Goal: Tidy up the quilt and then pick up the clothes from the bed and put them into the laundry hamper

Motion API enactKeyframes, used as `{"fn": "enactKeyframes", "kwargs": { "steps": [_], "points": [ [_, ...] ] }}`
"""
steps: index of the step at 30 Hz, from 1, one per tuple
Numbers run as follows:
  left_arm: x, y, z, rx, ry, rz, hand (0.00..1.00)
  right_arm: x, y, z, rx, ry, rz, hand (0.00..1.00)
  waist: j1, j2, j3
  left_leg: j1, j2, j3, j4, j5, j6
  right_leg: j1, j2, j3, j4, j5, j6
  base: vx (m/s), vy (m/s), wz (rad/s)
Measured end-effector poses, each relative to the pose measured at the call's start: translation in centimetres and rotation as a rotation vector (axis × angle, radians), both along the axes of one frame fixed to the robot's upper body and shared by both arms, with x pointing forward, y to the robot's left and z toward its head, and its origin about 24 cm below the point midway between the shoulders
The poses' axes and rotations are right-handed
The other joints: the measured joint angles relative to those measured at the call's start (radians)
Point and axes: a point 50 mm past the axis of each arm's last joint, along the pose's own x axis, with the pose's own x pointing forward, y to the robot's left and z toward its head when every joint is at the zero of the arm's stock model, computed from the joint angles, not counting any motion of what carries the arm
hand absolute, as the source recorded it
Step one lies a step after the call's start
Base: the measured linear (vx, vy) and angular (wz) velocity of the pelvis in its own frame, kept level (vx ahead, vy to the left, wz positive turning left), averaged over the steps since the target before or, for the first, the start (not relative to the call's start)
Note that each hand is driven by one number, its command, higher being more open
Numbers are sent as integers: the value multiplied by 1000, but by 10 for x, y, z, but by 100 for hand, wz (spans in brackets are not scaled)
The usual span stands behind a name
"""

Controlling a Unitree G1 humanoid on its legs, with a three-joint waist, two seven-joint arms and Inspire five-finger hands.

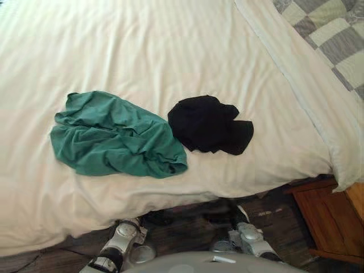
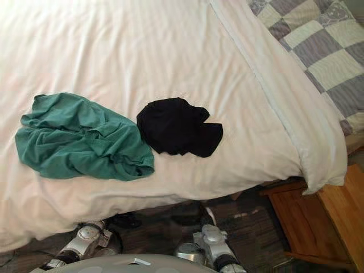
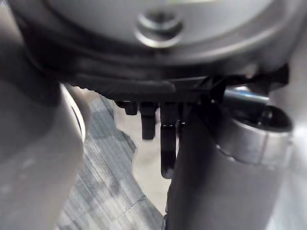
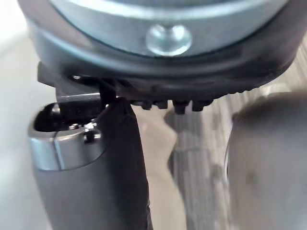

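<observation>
A crumpled green garment point(image 1: 114, 135) lies on the white quilt point(image 1: 170, 45) near the bed's front edge. Just to its right sits a smaller black garment point(image 1: 207, 124), with no gap between the two. The quilt is spread flat with light creases, and its right border point(image 2: 273, 102) is folded over towards the bed's side. My left hand point(image 3: 165, 148) hangs low beside my body over the floor, fingers straight and holding nothing. My right hand point(image 4: 112, 182) also hangs low at my side with relaxed fingers, and it is empty.
A grey-and-cream checkered cover point(image 2: 318, 45) lies at the bed's far right corner. A wooden nightstand point(image 1: 333, 219) stands by the bed's right front corner. Dark wood floor point(image 1: 187, 233) runs along the bed's front edge point(image 1: 170, 199).
</observation>
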Motion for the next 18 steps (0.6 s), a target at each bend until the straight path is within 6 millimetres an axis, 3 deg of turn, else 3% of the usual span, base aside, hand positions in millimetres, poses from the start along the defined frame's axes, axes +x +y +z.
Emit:
{"fn": "enactKeyframes", "kwargs": {
  "steps": [1,3,5,7,10,13,16,18],
  "points": [
    [-1,0,-1,-4,14,10,100,2,7,1,-6,-5,46,100,-6,-1,-1,15,-7,-2,-41,20,22,-19,53,4,39,-75,52,15,220,-11],
    [-4,-1,-3,-7,35,22,100,-2,14,-2,7,10,55,100,-2,0,0,66,-38,-12,-149,77,33,-2,180,44,48,-191,74,12,109,34],
    [-6,-3,-5,-15,53,34,100,-3,14,-2,8,14,50,100,-7,1,-1,94,-90,-42,-223,122,38,40,171,12,3,-229,80,8,51,51],
    [-8,-3,-6,-25,62,75,100,-3,13,-2,7,18,43,100,-7,4,-2,98,-127,-91,-278,167,34,85,160,-19,-64,-249,129,-20,-28,77],
    [-12,1,-8,-16,80,108,100,-6,8,-5,6,49,6,100,-1,22,-6,128,-122,-131,-390,244,21,128,176,-85,-112,-235,151,-7,-110,66],
    [-16,8,-10,-8,97,153,100,-7,6,-6,0,54,-3,100,17,24,-6,167,-110,-126,-454,273,11,141,189,-83,-135,-229,152,-3,-51,1],
    [-14,9,-9,-18,89,201,100,-6,0,-5,-15,48,-13,100,18,41,-1,153,-111,-109,-479,286,16,138,199,-79,-201,-182,163,-2,31,-16],
    [-7,0,-7,21,50,202,100,-5,-13,-4,-59,52,-26,100,12,62,15,106,-137,-111,-487,300,32,112,185,-92,-234,-154,181,21,91,15]
  ]
}}
